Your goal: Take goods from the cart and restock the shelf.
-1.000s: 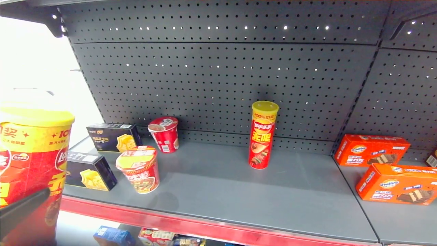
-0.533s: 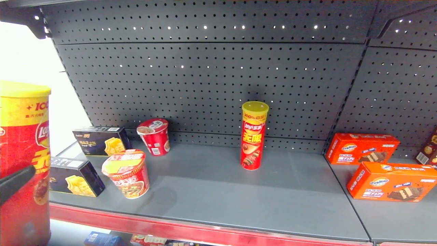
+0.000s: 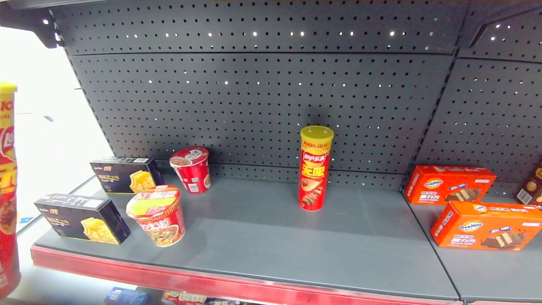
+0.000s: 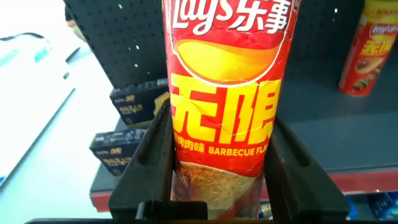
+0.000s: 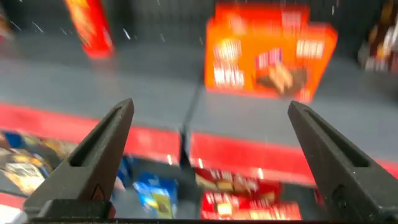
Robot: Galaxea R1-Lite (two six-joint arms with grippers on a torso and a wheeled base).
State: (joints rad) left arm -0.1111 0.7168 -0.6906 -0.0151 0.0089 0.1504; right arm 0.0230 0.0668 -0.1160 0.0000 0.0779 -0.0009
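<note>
My left gripper [image 4: 221, 168] is shut on a red chips can with a yellow lid [image 4: 227, 93], held upright; the same chips can [image 3: 7, 182] shows at the far left edge of the head view, in front of the shelf's left end. A matching chips can [image 3: 314, 168] stands upright at the middle back of the grey shelf [image 3: 271, 241]; it is also the chips can [image 4: 368, 50] seen past the held one. My right gripper [image 5: 211, 155] is open and holds nothing, in front of the shelf's red front edge [image 5: 249, 152], facing orange boxes [image 5: 267, 53].
On the shelf's left stand two dark boxes [image 3: 82, 217] [image 3: 126, 174] and two noodle cups [image 3: 158, 214] [image 3: 191, 169]. Two orange boxes [image 3: 449, 184] [image 3: 487, 224] lie on the right section. A perforated back panel [image 3: 254, 101] closes the rear. More goods sit on the lower shelf [image 5: 236, 186].
The held chips can has slid left in the head view, now mostly past the left edge. Between the first two frames the camera also shifted, moving the shelf goods slightly left.
</note>
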